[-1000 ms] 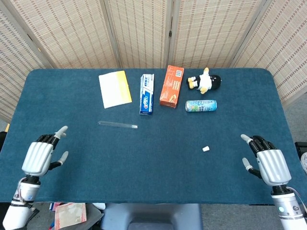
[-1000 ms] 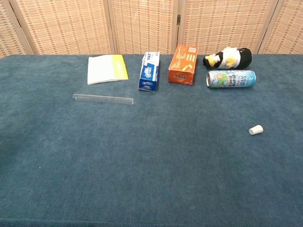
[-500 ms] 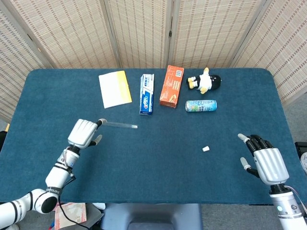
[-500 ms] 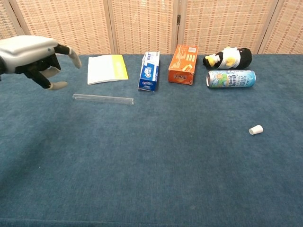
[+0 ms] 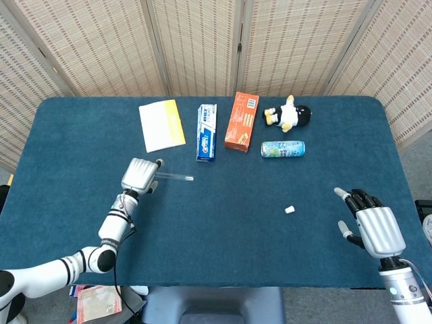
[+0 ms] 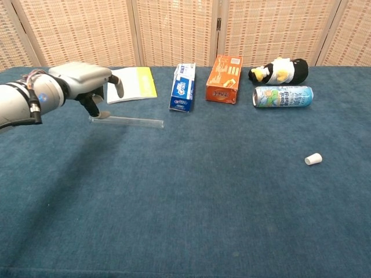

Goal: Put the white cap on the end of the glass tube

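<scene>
The glass tube (image 6: 130, 121) lies flat on the blue table, left of centre. My left hand (image 6: 87, 81) hangs over the tube's left end with its fingers apart and pointing down, its thumb close by the tube; it holds nothing. From the head view the left hand (image 5: 140, 175) covers that end, and only the right part of the tube (image 5: 177, 177) shows. The small white cap (image 6: 313, 158) lies on its side at the right, also the cap (image 5: 289, 210) seen from above. My right hand (image 5: 371, 228) hovers open near the front right edge, well right of the cap.
Along the back stand a white and yellow notepad (image 5: 161, 125), a toothpaste box (image 5: 207, 131), an orange box (image 5: 241, 121), a toy penguin (image 5: 289, 114) and a can (image 5: 283, 148) on its side. Woven screens close off the far side.
My left hand has swung from the front left edge forward and right, ending over the tube's left end. The right hand has barely shifted. Tube and cap have not moved.
</scene>
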